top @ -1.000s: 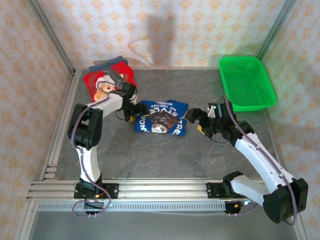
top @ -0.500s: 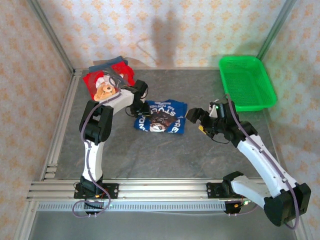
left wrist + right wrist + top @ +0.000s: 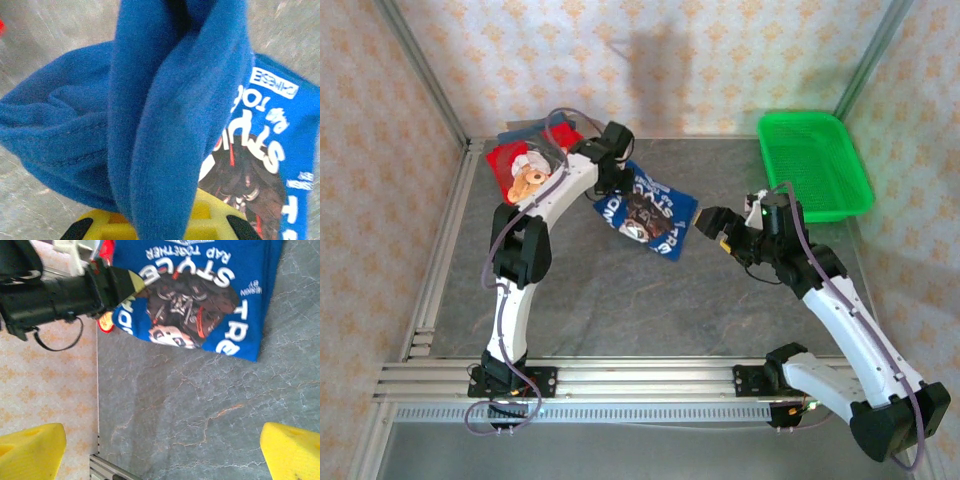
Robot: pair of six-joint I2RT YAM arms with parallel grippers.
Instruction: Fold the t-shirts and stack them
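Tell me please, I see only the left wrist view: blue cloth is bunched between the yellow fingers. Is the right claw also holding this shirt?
Observer: No. The right claw is open and holds nothing. It is apart from the blue t-shirt, just off its right corner.
Operator: And where on the table is the left claw?
Observer: The left claw is at the back left. It pinches the shirt's left edge, close beside the red teddy-bear t-shirt, and the blue shirt slants away from it toward the right claw.
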